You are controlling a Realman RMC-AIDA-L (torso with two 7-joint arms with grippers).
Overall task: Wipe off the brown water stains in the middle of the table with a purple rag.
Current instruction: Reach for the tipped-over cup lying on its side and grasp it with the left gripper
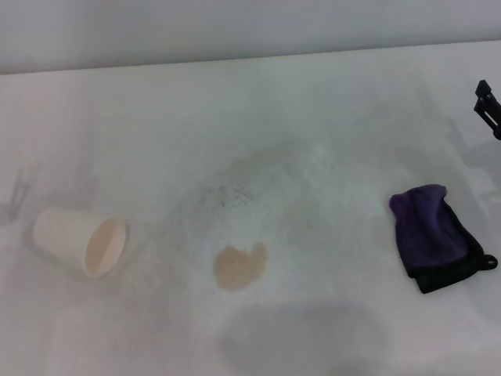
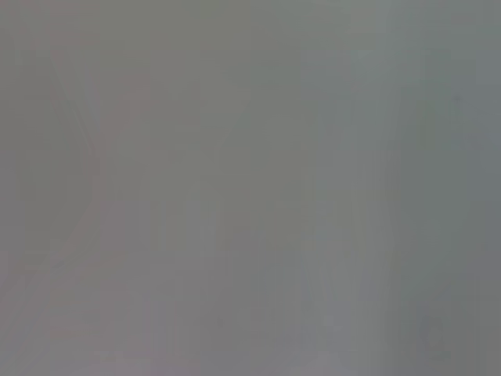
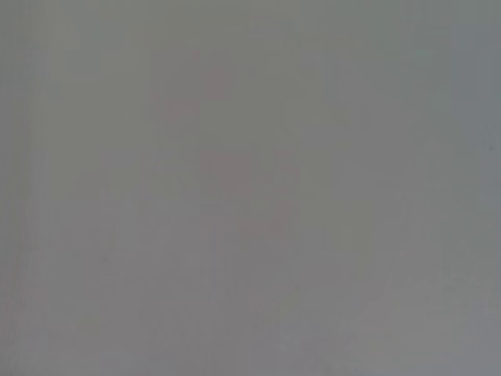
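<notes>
The brown water stains [image 1: 240, 265] form a small tan, heart-like blotch near the middle front of the white table [image 1: 337, 117]. To its right lies the purple rag [image 1: 433, 236], folded, with a black edge and a small loop. Only a black part of my right gripper [image 1: 489, 108] shows at the right edge of the head view, well behind the rag and apart from it. My left gripper is out of view. Both wrist views show only a plain grey surface.
A white cup [image 1: 79, 241] lies on its side at the left, its tan-tinted mouth facing the stain. A faint greyish powdery smear [image 1: 243, 188] spreads behind the stain. The table's far edge meets a pale wall [image 1: 235, 31].
</notes>
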